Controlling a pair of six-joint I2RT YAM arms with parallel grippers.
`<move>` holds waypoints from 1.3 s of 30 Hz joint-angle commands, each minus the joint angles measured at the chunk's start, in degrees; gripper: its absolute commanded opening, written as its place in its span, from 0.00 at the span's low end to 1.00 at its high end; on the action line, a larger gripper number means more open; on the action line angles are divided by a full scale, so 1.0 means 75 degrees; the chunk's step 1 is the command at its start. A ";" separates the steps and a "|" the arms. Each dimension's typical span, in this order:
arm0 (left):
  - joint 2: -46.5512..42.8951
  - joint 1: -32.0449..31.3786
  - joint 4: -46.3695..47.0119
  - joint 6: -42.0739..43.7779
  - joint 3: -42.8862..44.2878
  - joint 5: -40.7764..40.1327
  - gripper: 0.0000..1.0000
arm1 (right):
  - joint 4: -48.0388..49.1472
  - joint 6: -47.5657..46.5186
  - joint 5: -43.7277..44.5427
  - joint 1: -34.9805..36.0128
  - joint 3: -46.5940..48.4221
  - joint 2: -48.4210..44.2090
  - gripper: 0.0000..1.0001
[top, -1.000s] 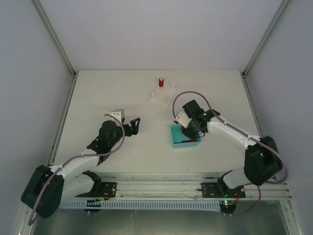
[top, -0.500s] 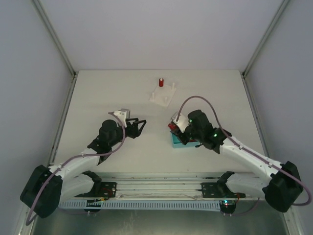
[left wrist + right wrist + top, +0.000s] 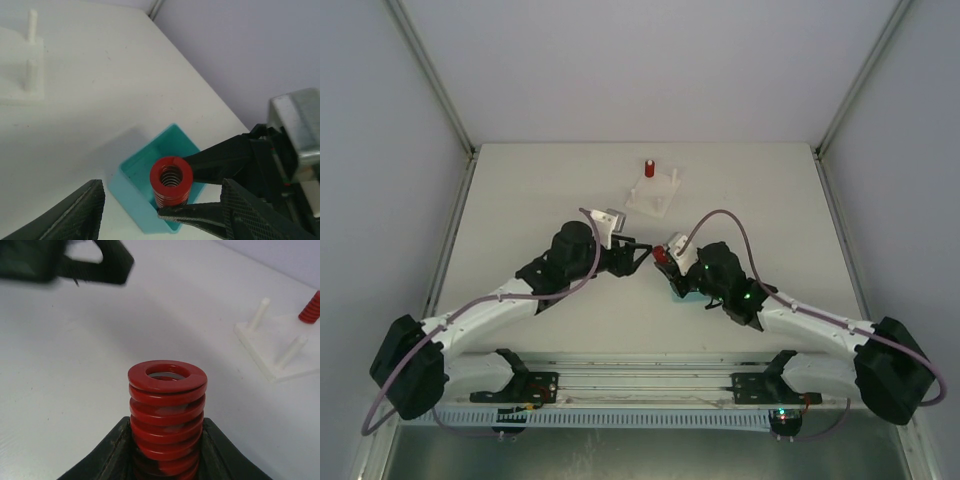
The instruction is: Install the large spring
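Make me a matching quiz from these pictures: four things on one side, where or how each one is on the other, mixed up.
Things:
1. large spring
2. small spring
3. bin
4. left gripper

Place, colour or state:
a. open
b. on the white base
c. teal
d. held by the right gripper

Pairs: 1-d, 2-b, 3-c, 4-a.

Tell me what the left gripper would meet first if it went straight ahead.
Probably the large red metal coil spring, clamped in the right gripper by the teal plastic bin; depth is unclear.
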 commanded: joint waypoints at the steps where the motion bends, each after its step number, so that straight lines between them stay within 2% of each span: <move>1: 0.0362 -0.0089 -0.0650 -0.0018 0.0598 0.0412 0.66 | 0.1479 0.0067 0.0168 0.0135 -0.0170 -0.0024 0.00; 8: 0.1073 -0.0346 -0.0593 -0.0101 0.1029 0.0649 0.67 | 0.2175 -0.0426 0.0240 0.0495 -0.0422 0.0028 0.00; 14: 0.1190 -0.0401 -0.0325 -0.0343 0.1027 0.0871 0.57 | 0.2164 -0.0623 0.0507 0.0652 -0.0407 0.0019 0.00; 23: 0.0999 -0.0399 -0.0220 -0.0450 0.0879 0.0839 0.47 | 0.2139 -0.0710 0.0541 0.0700 -0.0387 0.0169 0.00; 29: 0.0894 -0.0397 -0.0217 -0.0478 0.0875 0.0730 0.46 | 0.2078 -0.0736 0.0630 0.0713 -0.0360 0.0240 0.00; 31: 0.0868 -0.0403 -0.0214 -0.0477 0.0868 0.0680 0.40 | 0.2071 -0.0741 0.0615 0.0712 -0.0361 0.0243 0.00; 36: 0.0848 -0.0400 -0.0196 -0.0485 0.0884 0.0718 0.14 | 0.1885 -0.0736 0.0632 0.0709 -0.0285 0.0333 0.00; 39: 0.0837 -0.0397 -0.0267 -0.0439 0.0955 0.0585 0.01 | 0.1567 -0.0600 0.0649 0.0714 -0.0148 0.0354 0.17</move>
